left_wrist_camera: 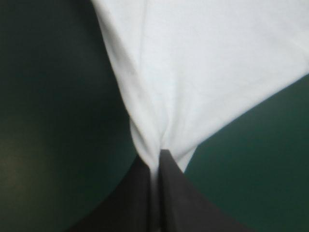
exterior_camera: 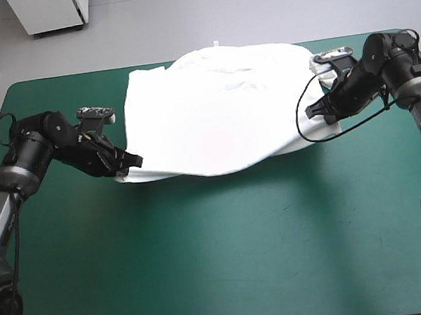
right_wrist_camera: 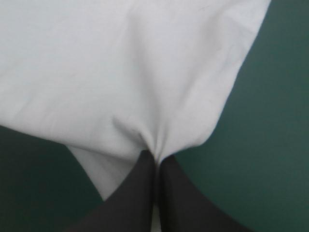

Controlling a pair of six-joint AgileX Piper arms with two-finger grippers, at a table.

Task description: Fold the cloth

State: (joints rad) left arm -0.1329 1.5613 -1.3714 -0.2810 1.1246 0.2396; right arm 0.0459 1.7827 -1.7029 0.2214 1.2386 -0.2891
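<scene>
The T-shirt (exterior_camera: 221, 118) lies spread across the upper middle of the high view, on the far half of the desk (exterior_camera: 222, 262), and its far edge reaches the desk's far edge. Its near edge runs as a shallow curve from one arm to the other and casts a dark shadow on the teal-green cover just below it. The left gripper (exterior_camera: 131, 163) sits at the left of the frame, at the cloth's near left corner, and its black jaws are clenched on the fabric there. In the left wrist view the jaws meet in a narrow point with a gathered pleat of white cloth (left_wrist_camera: 203, 63) pinched between them. The shirt fans out ahead of the gripper (left_wrist_camera: 158, 157), and teal-green cover shows on either side of it. The right gripper (exterior_camera: 313, 110) is at the right of the high view, against the shirt's right edge and farther back on the desk than the left one. Its jaws (right_wrist_camera: 155, 157) are likewise pressed together on a puckered fold of the shirt (right_wrist_camera: 120, 63). A second layer of white cloth shows just beneath the pinched edge, beside the jaws. The near half of the desk shows only the cover.
</scene>
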